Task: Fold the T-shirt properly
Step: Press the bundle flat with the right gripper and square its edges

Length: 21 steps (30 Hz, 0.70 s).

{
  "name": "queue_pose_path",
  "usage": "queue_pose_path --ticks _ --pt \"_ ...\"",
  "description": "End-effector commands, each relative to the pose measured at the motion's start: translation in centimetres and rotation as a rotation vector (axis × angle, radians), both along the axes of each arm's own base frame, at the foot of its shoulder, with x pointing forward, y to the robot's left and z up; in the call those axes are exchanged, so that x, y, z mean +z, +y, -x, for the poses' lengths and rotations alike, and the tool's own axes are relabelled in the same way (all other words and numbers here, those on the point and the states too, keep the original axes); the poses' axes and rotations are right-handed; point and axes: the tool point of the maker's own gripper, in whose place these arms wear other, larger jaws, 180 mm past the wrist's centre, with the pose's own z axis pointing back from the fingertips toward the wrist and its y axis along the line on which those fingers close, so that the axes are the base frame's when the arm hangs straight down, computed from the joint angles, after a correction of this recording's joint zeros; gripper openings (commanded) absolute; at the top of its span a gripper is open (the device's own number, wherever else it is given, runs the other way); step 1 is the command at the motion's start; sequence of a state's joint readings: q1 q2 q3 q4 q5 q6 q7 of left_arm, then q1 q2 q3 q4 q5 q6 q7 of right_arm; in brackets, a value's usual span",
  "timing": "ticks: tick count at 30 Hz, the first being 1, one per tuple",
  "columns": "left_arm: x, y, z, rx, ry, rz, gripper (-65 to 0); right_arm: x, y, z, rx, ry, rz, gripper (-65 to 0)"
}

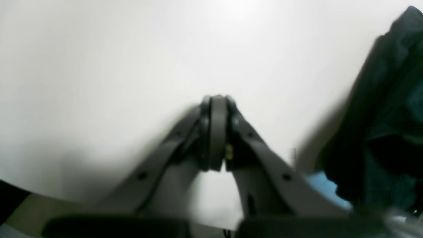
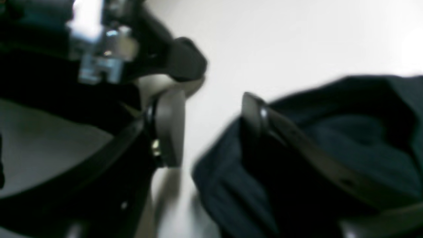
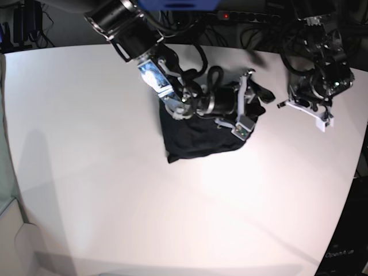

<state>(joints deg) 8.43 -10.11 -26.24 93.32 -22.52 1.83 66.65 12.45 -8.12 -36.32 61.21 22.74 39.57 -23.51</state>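
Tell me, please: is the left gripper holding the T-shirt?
No. In the left wrist view the left gripper is shut over bare white table, and the T-shirt lies apart at its side.

Base view: bright, even overhead light on the white table [image 3: 86, 172]; broad soft shadows fall toward the near edge and left side. The black T-shirt [image 3: 195, 138] reads as a dark mass, folds barely resolved. Mild barrel distortion bends the table's edges.

Left wrist view: soft overall; the left gripper [image 1: 217, 99] is blurred, a diffuse shadow spreads below and left of it, and a pale glare patch sits above.

Right wrist view: heavy blur; the right gripper [image 2: 211, 112] is smeared, and metal parts up-left of it glint.
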Motion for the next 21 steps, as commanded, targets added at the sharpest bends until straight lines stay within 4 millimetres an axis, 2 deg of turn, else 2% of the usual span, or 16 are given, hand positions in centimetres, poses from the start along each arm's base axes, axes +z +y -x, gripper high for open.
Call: queue_pose_path --ticks 1,6,10,17,19,21 --pt "0.9 0.4 -0.7 -0.002 -0.035 -0.014 -65.0 3.1 1.1 -1.1 -0.006 -0.048 -0.085 -33.2" --pt "0.6 0.5 -0.3 -0.001 -0.024 -0.014 -65.0 5.7 1.4 -1.6 0.002 -0.119 -0.121 -33.1" --pt "0.3 0.4 0.2 -0.002 -0.012 -0.014 -65.0 7.1 1.4 -3.2 0.005 -0.170 -0.120 -33.3" --pt "-0.1 -0.7 0.4 0.001 -0.008 0.014 -65.0 6.5 -1.3 -5.6 -0.011 -0.225 -0.054 -33.3" --pt "-0.1 -0.8 0.4 -0.001 -0.009 0.015 -65.0 6.2 -2.6 -6.6 -0.017 -0.246 -0.021 -33.3" --pt "-0.3 -1.9 0.3 -0.028 -0.003 0.026 -65.0 5.8 -4.2 -7.7 -0.026 -0.269 0.018 -33.3"
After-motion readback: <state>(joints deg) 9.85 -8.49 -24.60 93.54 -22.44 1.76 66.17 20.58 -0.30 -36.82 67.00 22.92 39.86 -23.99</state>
